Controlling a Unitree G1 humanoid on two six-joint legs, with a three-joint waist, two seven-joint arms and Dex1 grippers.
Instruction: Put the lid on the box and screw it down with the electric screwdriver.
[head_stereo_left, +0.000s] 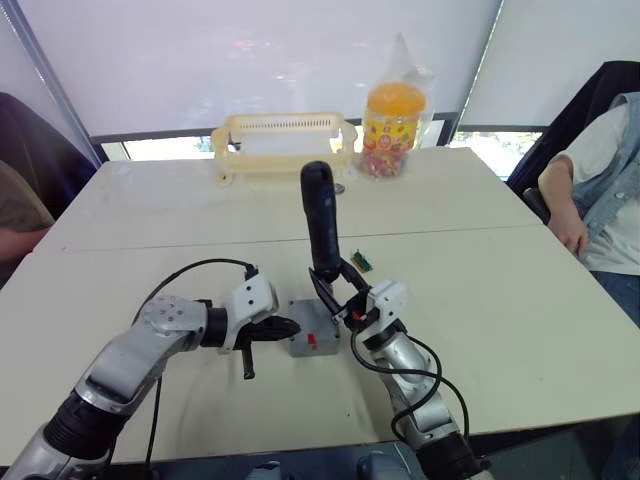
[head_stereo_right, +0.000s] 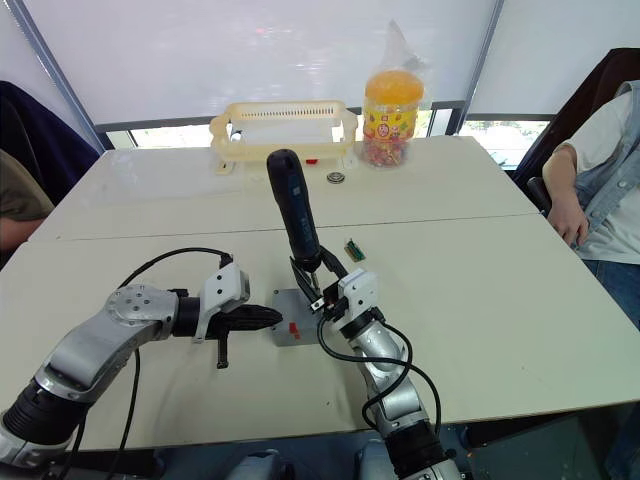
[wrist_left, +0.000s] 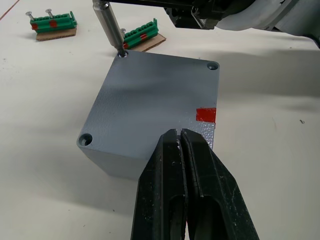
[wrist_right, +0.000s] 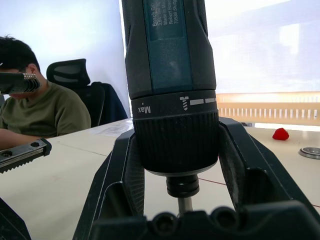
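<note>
The grey box (head_stereo_left: 312, 343) sits at the table's near centre with the lid (wrist_left: 155, 100) flat on top and a red mark (wrist_left: 206, 114) on its near edge. My right gripper (head_stereo_left: 335, 282) is shut on the electric screwdriver (head_stereo_left: 320, 220), holding it nearly upright. Its metal bit (wrist_left: 112, 27) stands in a far corner screw hole of the lid. My left gripper (wrist_left: 180, 135) is shut with nothing between its fingers, and its tips rest at the lid's near edge beside the red mark. Two other corner holes of the lid look open.
Two green screw holders (wrist_left: 52, 22) (wrist_left: 142, 37) lie just beyond the box. A yellow rack (head_stereo_left: 283, 140) and an orange-lidded jar (head_stereo_left: 393, 118) stand at the table's far side. One person sits at the right edge (head_stereo_left: 600, 190), and another at the left (head_stereo_left: 20, 200).
</note>
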